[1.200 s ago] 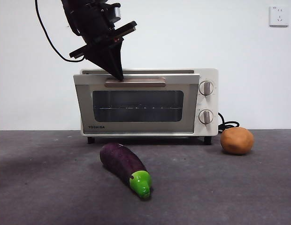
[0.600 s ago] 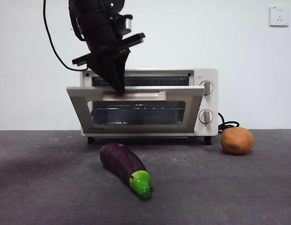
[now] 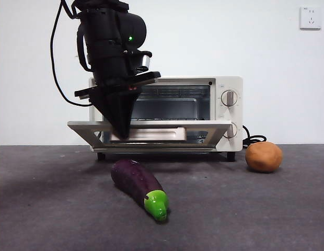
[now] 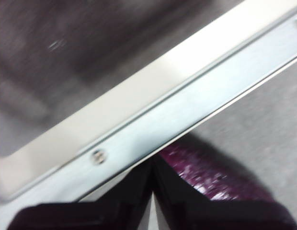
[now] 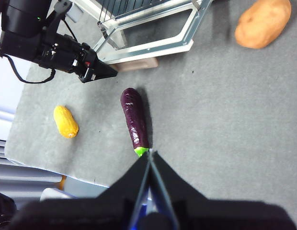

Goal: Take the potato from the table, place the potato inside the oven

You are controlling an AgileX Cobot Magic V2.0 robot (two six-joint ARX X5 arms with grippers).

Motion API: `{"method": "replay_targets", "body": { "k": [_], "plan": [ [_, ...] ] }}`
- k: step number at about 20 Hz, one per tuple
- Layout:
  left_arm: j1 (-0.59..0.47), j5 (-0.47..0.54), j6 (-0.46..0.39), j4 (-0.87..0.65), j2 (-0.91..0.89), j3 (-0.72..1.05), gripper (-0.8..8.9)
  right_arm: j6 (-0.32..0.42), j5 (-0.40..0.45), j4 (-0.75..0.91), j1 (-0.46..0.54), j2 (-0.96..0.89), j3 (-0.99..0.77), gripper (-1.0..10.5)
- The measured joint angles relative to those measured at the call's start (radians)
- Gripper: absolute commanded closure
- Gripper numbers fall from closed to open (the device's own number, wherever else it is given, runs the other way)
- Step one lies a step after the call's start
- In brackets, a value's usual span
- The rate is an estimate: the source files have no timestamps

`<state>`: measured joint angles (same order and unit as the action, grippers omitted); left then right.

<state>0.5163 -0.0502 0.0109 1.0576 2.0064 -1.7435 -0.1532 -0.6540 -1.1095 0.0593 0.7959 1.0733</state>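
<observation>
The oven point(image 3: 167, 115) stands at the far middle of the surface point(image 3: 57, 209) with its door point(image 3: 151, 128) swung down almost level, so the inside rack shows through the opening. The left gripper point(image 3: 122, 135) sits at the door's handle point(image 3: 149, 134), tip pointing down against the beige bar; in the left wrist view its jaws are pressed together just beside the door's metal edge. So the opening step looks nearly finished, though the door may have a little more travel before it lies fully flat.

The potato point(image 3: 264, 156) has not been touched. It lies on the surface to the right of the oven, near the black cord point(image 3: 253, 140) and well apart from both grippers. The right gripper point(image 5: 149, 160) hovers high over the near side of the surface, jaws pressed together and holding nothing.

An eggplant point(image 3: 138, 186) lies in front of the oven on the near side, and a small yellow item point(image 5: 66, 121) lies further left.

Left to do, by my reading: let go of the handle, pick up the potato, carry it to the open cavity and set it on the rack.
</observation>
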Motion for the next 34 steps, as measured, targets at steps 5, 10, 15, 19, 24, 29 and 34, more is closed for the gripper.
{"method": "replay_targets", "body": {
  "k": [5,10,15,19,24,29,34],
  "plan": [
    [0.000,0.024,0.002,0.015,0.024,0.000,8.20,0.014,0.000,0.000,0.000,0.000,0.000,9.5],
    [-0.003,0.028,0.008,0.032,0.025,0.000,8.20,0.016,0.000,-0.001,0.000,0.000,0.000,9.5],
    [-0.002,-0.050,0.008,0.047,0.022,0.000,8.20,0.068,0.000,-0.043,0.000,0.002,0.000,9.5],
    [0.023,-0.139,0.008,0.052,-0.059,0.000,8.20,0.091,0.002,-0.052,0.000,0.013,0.000,9.5],
    [0.058,-0.163,0.008,0.092,-0.254,0.000,8.20,0.093,0.001,-0.043,0.000,0.067,0.000,8.0],
    [0.097,-0.163,0.008,0.119,-0.558,0.000,8.20,-0.002,0.001,0.094,0.000,0.145,0.000,7.5],
    [0.100,-0.082,0.039,0.179,-0.860,-0.001,8.20,-0.155,0.085,0.312,-0.067,0.241,0.000,4.6]
  ]
}}
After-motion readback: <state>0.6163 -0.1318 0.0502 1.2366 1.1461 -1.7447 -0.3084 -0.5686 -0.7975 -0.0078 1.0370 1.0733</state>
